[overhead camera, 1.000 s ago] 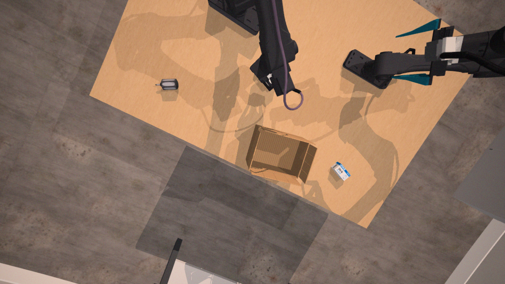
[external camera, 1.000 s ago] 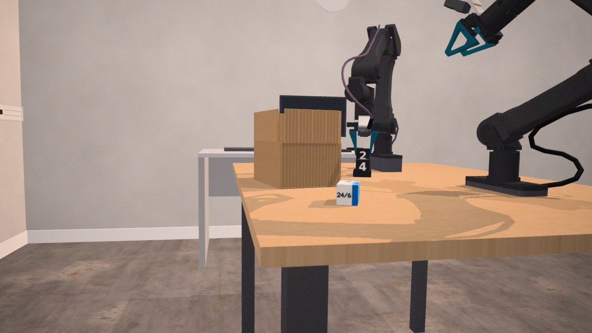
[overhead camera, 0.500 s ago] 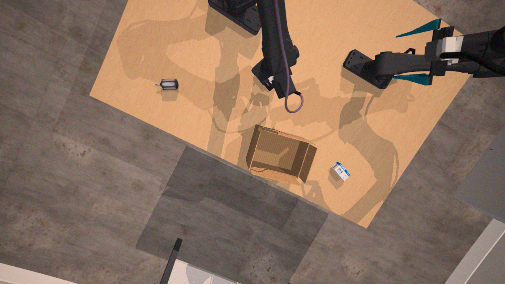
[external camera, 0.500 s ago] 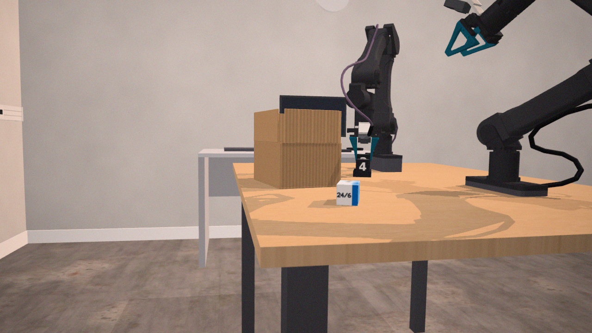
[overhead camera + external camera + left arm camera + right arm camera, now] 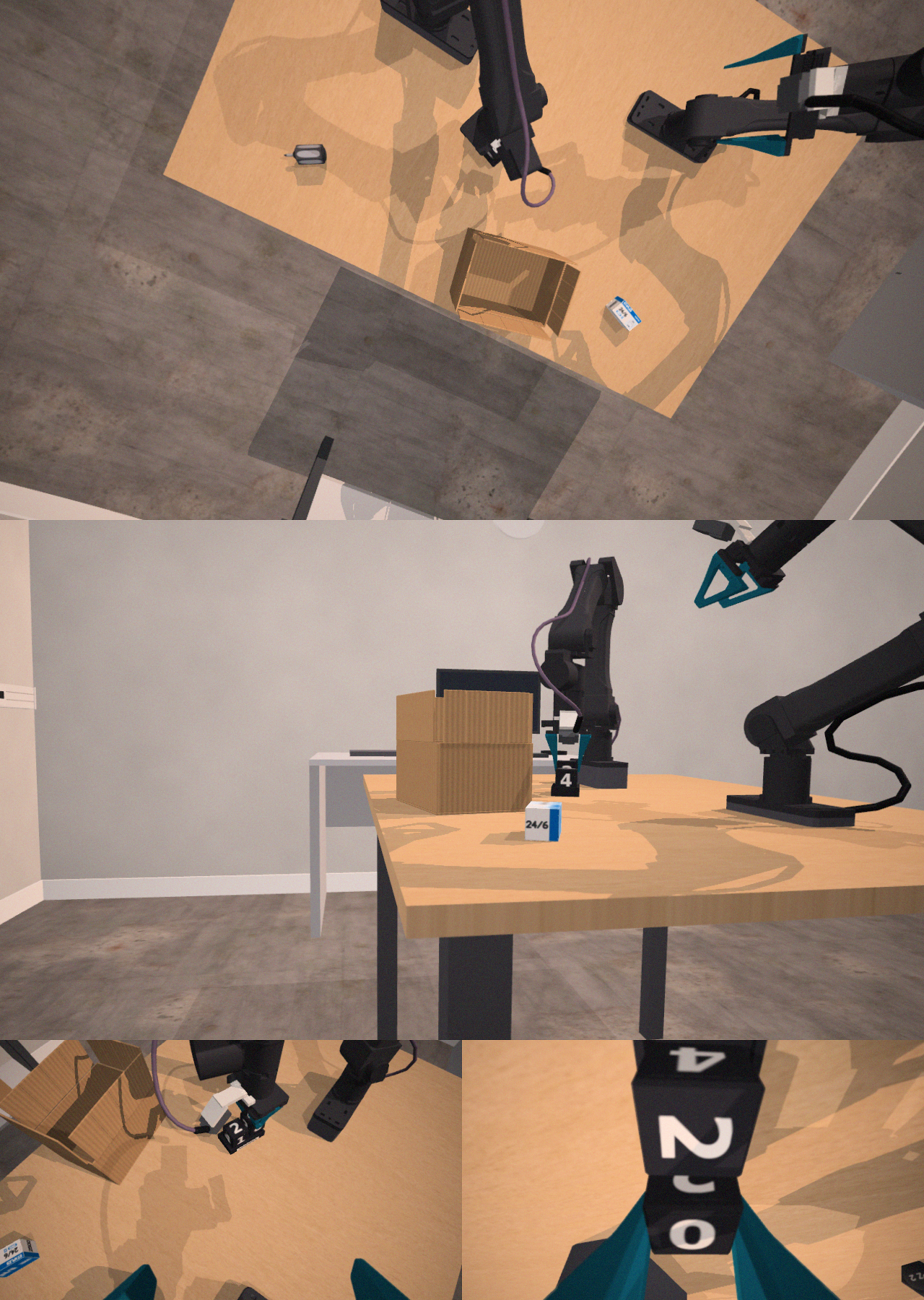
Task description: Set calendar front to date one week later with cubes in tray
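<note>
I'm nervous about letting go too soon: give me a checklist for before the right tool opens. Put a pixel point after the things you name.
1. Right tool [image 5: 567, 763] [image 5: 253, 1121] [image 5: 693, 1202] has its cube [image 5: 245, 1120] [image 5: 693, 1235] between the fingers: ok.
2. Other cube [image 5: 566, 780] [image 5: 235, 1128] [image 5: 696, 1130] in the tray [image 5: 565, 792] [image 5: 224, 1142], with its 1 upright on the front: ok.
3. Gripped cube sitting flat in the tray: not yet; it still stands higher than the other cube.
4. Gripped cube's front digit correct and upright: cannot tell; the right tool partly covers it.
5. Left tool [image 5: 720, 103] [image 5: 709, 605] [image 5: 251, 1262] open and away from the tray: ok.
</note>
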Robot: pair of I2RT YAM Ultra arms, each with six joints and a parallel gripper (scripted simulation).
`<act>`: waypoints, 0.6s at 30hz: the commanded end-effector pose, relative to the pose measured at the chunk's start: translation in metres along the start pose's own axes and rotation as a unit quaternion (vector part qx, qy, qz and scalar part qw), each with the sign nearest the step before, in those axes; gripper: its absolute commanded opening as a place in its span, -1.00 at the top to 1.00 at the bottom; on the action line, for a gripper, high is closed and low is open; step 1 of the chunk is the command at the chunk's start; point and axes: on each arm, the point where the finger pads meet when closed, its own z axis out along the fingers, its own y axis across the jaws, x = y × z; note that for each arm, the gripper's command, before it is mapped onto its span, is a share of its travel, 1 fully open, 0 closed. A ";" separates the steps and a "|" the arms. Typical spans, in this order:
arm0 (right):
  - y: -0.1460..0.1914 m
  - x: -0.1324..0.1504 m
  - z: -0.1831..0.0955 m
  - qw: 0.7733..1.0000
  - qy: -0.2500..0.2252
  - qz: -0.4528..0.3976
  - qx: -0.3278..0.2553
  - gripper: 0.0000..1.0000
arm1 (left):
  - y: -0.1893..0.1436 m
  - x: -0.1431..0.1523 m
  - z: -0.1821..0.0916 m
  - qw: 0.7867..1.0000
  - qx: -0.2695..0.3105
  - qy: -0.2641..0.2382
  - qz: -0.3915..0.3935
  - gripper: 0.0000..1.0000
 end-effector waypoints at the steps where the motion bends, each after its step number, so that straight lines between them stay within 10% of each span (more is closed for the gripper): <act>1: -0.004 -0.013 -0.010 1.000 -0.015 0.002 0.007 0.29 | 0.000 -0.002 -0.003 1.000 0.000 0.003 0.000 -1.00; 18: -0.006 -0.022 -0.015 0.999 -0.030 0.001 0.011 0.29 | 0.000 -0.002 -0.003 1.000 0.000 0.003 0.000 -1.00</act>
